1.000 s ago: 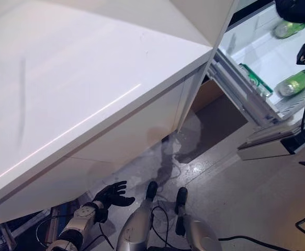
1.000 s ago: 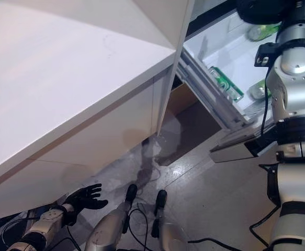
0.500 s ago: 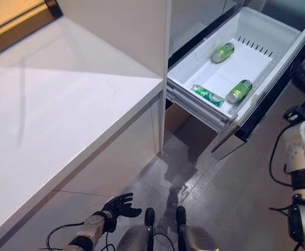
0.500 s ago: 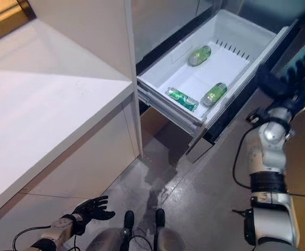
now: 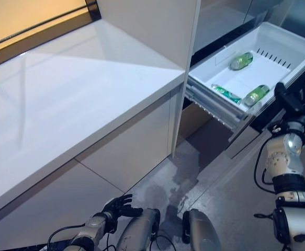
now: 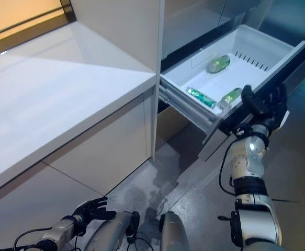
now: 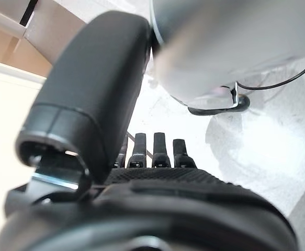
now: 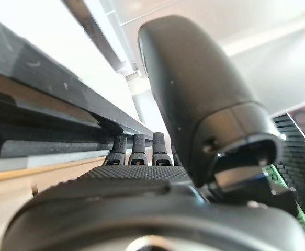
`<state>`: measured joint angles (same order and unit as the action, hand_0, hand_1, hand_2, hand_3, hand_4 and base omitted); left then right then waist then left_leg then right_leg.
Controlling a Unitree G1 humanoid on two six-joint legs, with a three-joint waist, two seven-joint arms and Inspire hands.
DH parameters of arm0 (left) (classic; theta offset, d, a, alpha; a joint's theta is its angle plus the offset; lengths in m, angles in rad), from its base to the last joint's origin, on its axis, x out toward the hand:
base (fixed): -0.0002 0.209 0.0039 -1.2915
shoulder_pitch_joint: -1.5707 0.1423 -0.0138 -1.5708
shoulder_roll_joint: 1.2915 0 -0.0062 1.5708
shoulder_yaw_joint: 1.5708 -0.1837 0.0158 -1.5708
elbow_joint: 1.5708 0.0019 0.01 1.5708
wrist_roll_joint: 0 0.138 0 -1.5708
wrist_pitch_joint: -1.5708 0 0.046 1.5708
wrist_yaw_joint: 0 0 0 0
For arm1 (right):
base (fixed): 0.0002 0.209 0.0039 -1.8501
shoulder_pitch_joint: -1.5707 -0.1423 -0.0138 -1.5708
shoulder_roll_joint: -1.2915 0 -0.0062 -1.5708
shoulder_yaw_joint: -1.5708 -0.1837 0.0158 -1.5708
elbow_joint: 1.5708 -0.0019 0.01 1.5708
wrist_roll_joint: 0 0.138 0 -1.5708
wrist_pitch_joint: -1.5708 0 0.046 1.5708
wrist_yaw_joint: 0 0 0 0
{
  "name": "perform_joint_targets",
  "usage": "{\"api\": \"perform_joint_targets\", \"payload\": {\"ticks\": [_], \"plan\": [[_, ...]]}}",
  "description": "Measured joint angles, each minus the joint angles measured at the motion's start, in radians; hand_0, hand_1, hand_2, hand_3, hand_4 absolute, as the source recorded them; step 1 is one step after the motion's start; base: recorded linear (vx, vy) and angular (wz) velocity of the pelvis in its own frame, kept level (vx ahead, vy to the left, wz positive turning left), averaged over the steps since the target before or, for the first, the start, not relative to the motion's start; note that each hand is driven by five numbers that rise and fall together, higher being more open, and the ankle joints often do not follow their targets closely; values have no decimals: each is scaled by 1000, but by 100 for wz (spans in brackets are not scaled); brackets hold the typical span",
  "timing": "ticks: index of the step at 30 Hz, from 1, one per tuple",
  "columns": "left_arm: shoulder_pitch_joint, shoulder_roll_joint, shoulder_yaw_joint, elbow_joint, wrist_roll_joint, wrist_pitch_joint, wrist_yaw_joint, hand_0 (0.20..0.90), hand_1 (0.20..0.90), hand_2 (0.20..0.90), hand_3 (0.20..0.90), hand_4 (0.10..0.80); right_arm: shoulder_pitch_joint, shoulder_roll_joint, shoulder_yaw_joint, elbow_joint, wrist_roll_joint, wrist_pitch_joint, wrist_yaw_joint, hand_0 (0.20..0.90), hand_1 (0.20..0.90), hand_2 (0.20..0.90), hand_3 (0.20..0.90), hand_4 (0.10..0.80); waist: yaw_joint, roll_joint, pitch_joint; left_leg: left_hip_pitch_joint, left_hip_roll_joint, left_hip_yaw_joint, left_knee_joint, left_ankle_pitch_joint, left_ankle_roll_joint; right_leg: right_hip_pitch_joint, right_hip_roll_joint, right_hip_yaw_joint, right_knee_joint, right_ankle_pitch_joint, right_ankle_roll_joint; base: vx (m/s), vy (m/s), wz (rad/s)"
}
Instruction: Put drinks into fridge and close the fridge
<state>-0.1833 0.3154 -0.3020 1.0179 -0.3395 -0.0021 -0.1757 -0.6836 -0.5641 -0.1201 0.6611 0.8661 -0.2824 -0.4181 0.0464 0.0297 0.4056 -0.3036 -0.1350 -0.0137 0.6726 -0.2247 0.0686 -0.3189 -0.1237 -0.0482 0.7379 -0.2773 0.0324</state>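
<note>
The fridge drawer (image 6: 257, 44) stands pulled out at the upper right, a white bin with a dark front panel (image 6: 230, 117). Inside lie three green drinks: a bottle (image 6: 218, 64) at the back, a can (image 6: 201, 97) and another bottle (image 6: 230, 96) near the front. My right hand (image 6: 264, 102) is open, fingers spread and straight, at the outer side of the drawer's front panel; in the right wrist view its fingers (image 8: 136, 149) reach the dark panel edge (image 8: 37, 78). My left hand (image 5: 118, 206) hangs low by the floor, open and holding nothing.
A long white counter (image 5: 63, 94) fills the left, with white cabinet fronts (image 5: 126, 151) beneath. A tall white panel (image 5: 157, 31) separates it from the fridge. Grey floor (image 5: 230, 198) lies below the drawer.
The camera has swung, shifting the whole picture. My right hand has come down from over the drawer to its front panel. The three drinks lie as before and the drawer stays pulled out.
</note>
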Motion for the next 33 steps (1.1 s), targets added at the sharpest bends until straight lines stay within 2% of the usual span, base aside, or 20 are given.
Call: {"api": "perform_joint_targets", "payload": {"ticks": [8,12,17,20,25,33], "plan": [[16,-1,14,-32,-52,-11,13,900,900,900,900,800,-58,-49,8,59,91,19,166,900,900,900,900,800,5,11,21,-54,-9,-3,37,0,-1,-49,-7,0,45,-1,1,14,65,2],[29,-2,16,-51,-82,-14,13,900,900,900,900,800,-91,-91,55,83,115,52,246,900,900,900,900,800,5,23,30,-67,-13,-34,37,12,-19,-56,-2,-23,43,1,-3,-32,40,7],[32,-4,16,-58,-95,-30,9,900,900,900,900,800,-226,-108,150,166,111,72,257,900,900,900,900,800,10,39,38,-91,-17,-74,24,26,-42,-75,-1,-51,33,8,-22,-7,26,14],[33,-5,17,-57,-109,-35,9,900,900,900,900,800,-288,-111,186,195,95,80,257,900,900,900,900,800,44,46,40,-98,-17,-91,2,39,-59,-86,-5,-65,28,5,-38,27,21,13],[60,-3,-1,-6,-103,-29,11,900,900,900,900,800,-352,-117,221,220,93,85,257,900,900,900,900,800,85,57,45,-95,-27,-140,-33,58,-77,-80,-20,-118,19,-12,-66,67,12,28],[120,-2,-22,10,-80,-32,9,900,900,900,900,800,-370,-80,278,237,39,89,251,900,900,900,900,800,166,66,50,-2,-28,-199,-134,82,-91,16,-29,-177,-53,-16,-70,78,-6,21]]}}
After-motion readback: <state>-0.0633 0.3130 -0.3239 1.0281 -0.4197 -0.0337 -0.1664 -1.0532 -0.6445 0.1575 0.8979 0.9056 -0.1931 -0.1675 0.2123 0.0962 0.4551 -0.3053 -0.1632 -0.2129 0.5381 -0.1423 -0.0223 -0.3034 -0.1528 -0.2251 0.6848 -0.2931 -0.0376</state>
